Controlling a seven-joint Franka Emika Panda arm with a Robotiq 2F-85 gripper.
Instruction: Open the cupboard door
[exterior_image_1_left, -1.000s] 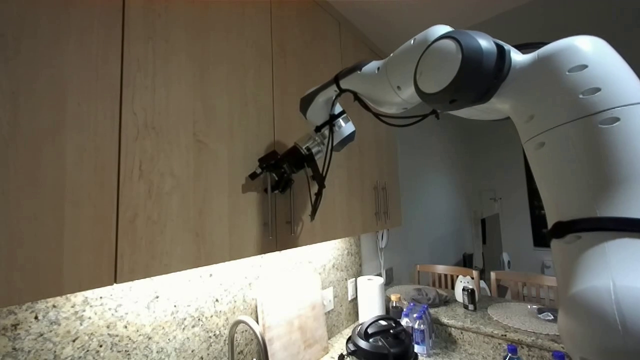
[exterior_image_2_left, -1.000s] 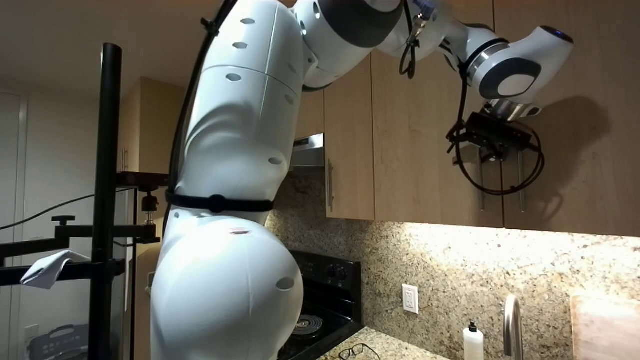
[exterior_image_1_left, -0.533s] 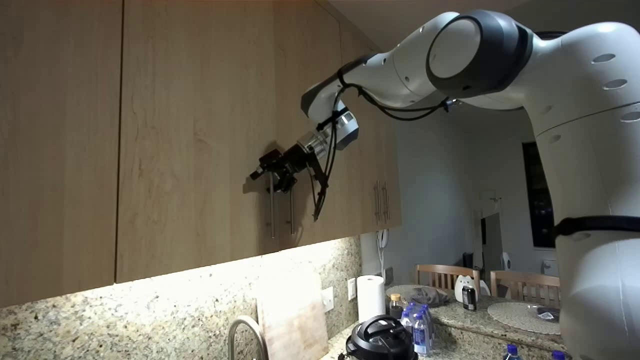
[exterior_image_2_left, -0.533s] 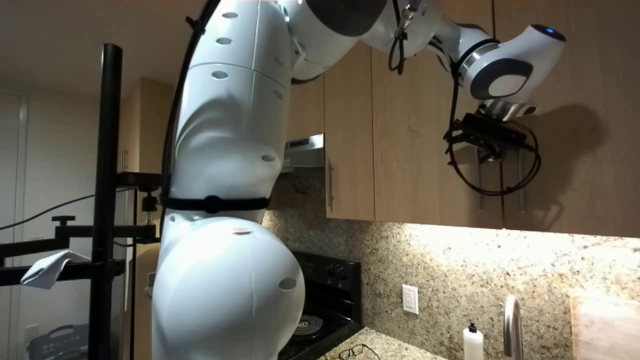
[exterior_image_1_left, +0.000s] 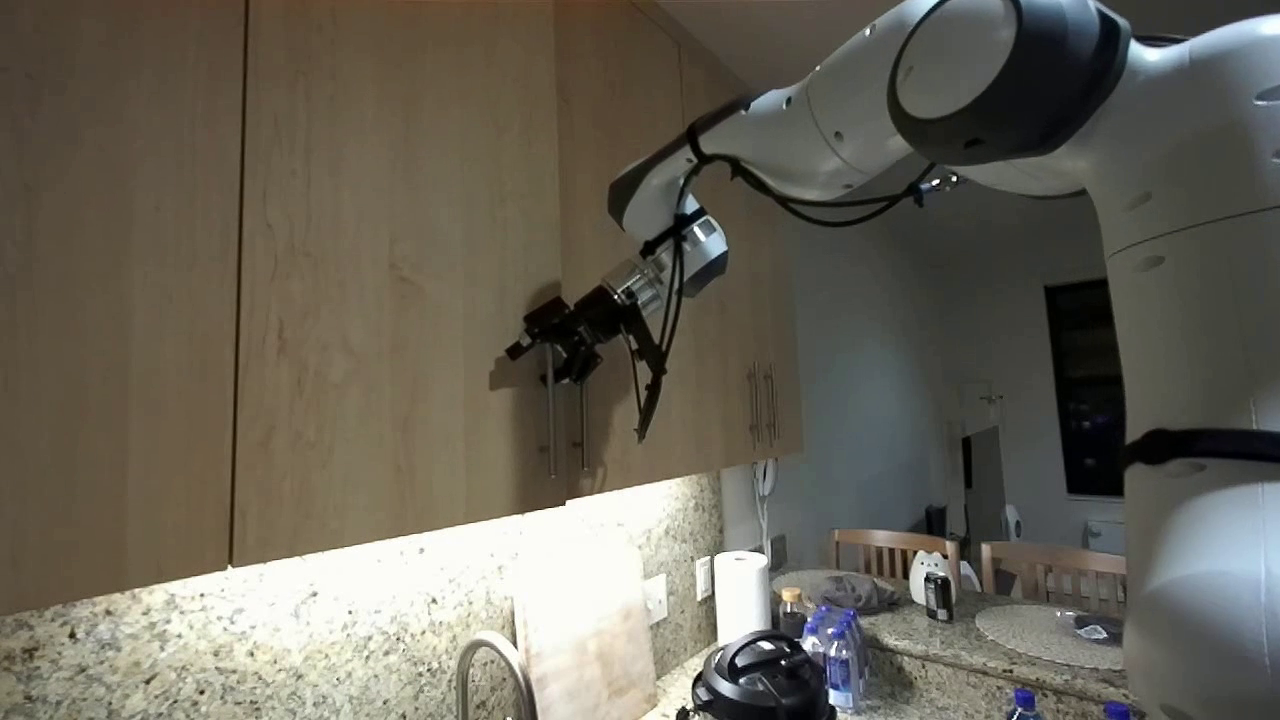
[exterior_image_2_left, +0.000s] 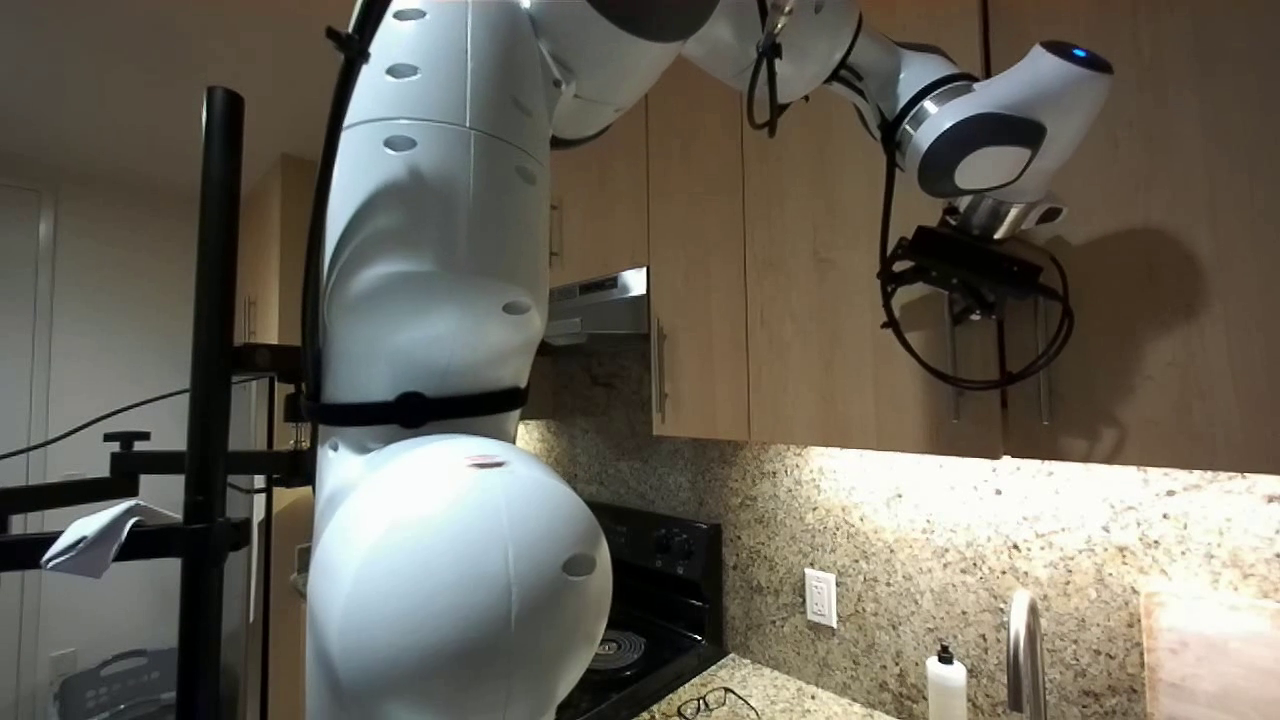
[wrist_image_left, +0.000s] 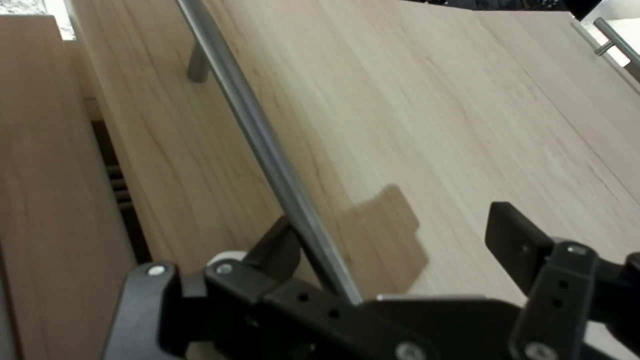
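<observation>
The gripper (wrist_image_left: 392, 225) grasps nothing: its fingers (wrist_image_left: 517, 242) stand spread in the wrist view, with the silver handle (wrist_image_left: 252, 125) slanting down from eleven o'clock to pass between them. The finger on the nine o'clock side tucks behind the handle and seems to touch it; its mate sits well apart, towards three. I take that for a hook rather than a pinch, placed so that a pull would swing the cupboard door (exterior_image_1_left: 400, 280), which hangs flat and wide at ten o'clock from the gripper in an exterior view. It is ajar: the wrist view shows a dark slit (wrist_image_left: 131, 225) at nine o'clock, between it and the neighbouring door (wrist_image_left: 50, 165). The arm (exterior_image_1_left: 850, 125) reaches in from two o'clock, presumably to draw backwards. Opening the door further likely calls for an arc; a straight tug could slip the finger off.
</observation>
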